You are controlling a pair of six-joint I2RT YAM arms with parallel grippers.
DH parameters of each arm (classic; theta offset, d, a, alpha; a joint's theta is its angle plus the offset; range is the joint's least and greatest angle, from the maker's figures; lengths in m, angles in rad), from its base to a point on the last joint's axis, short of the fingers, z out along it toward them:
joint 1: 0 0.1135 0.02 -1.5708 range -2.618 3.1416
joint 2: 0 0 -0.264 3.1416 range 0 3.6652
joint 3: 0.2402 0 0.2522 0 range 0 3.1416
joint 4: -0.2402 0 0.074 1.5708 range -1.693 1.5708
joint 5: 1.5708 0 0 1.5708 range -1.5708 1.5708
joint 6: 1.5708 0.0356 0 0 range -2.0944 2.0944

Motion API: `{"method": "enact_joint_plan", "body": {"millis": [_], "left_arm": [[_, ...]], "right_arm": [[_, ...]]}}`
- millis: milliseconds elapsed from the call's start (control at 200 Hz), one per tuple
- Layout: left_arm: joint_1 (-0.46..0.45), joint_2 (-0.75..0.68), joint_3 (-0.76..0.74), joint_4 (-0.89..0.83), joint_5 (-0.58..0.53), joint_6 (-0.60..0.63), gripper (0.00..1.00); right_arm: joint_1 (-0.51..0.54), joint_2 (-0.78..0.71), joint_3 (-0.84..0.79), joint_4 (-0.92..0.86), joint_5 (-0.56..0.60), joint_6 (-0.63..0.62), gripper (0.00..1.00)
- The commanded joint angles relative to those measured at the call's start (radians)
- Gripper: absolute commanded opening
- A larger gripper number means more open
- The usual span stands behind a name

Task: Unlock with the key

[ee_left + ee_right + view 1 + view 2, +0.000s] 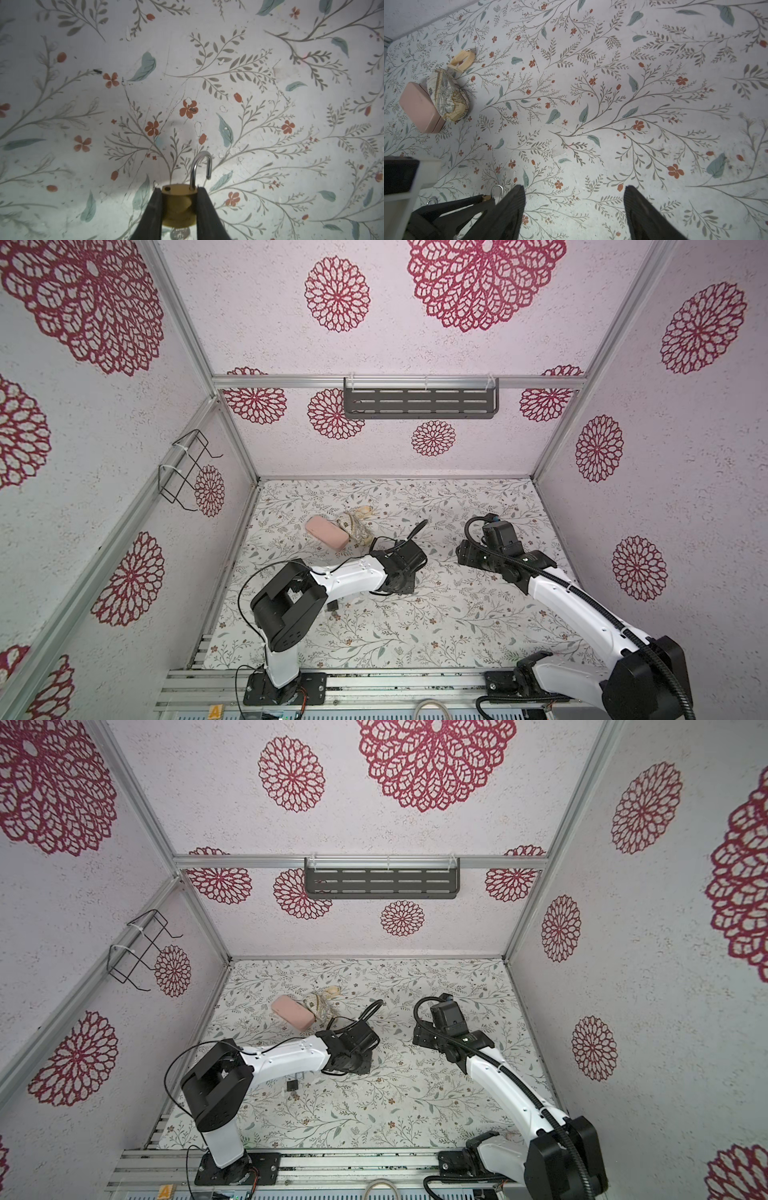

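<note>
Brass padlock sits clamped between the fingers of the left gripper, over the desk near its middle. Its steel shackle stands open, the free leg clear of the body, so I would say the unlocking itself is done. A silver key shows below the body and looks to be in the keyhole, though the joint is hidden. Beside it the right gripper hangs with its fingers wide apart and nothing between them. To my eye, all that may be left is to set the lock down or pull the key out.

Farther back lie a pink case and a patterned pouch, touching each other. On the back wall hangs a dark slotted shelf.

As for writing, a yellow tag on the front rail bears the letter A. The key's head carries a stamp, too blurred to read.
</note>
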Motion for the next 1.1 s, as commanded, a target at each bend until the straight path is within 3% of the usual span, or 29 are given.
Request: {"method": "enact_joint_plan", "body": {"millis": [0,205,360,520,675,775,850,961,1096], "left_arm": [[-0.008,0.036,0.034,-0.028,-0.023,-0.032,0.0],[-0.008,0.079,0.049,-0.064,-0.052,-0.044,0.0],[-0.008,0.065,0.052,-0.065,-0.057,-0.039,0.36],[0.0,0.008,0.079,-0.074,-0.078,-0.02,0.6],[0.057,-0.15,0.07,-0.077,-0.185,0.025,0.86],[0.15,-0.288,0.033,-0.068,-0.305,0.068,1.0],[0.258,-0.393,-0.017,-0.057,-0.403,0.091,0.98],[0.455,-0.531,-0.11,-0.035,-0.546,0.138,0.97],[0.673,-0.678,-0.31,0.16,-0.677,0.307,0.97]], "right_arm": [[-0.02,-0.028,-0.011,0.048,0.01,0.018,0.78],[-0.031,-0.022,-0.015,0.056,0.005,0.008,0.78],[-0.038,-0.023,-0.017,0.067,0.014,0.0,0.78],[-0.051,-0.018,0.006,0.074,0.04,-0.038,0.79],[-0.094,-0.041,0.009,0.086,0.203,-0.089,0.84],[-0.153,-0.062,-0.037,0.139,0.331,-0.11,0.9],[-0.205,-0.074,-0.092,0.206,0.424,-0.136,0.97],[-0.281,-0.1,-0.2,0.35,0.547,-0.205,0.99],[-0.364,-0.115,-0.382,0.653,0.53,-0.317,0.99]]}}
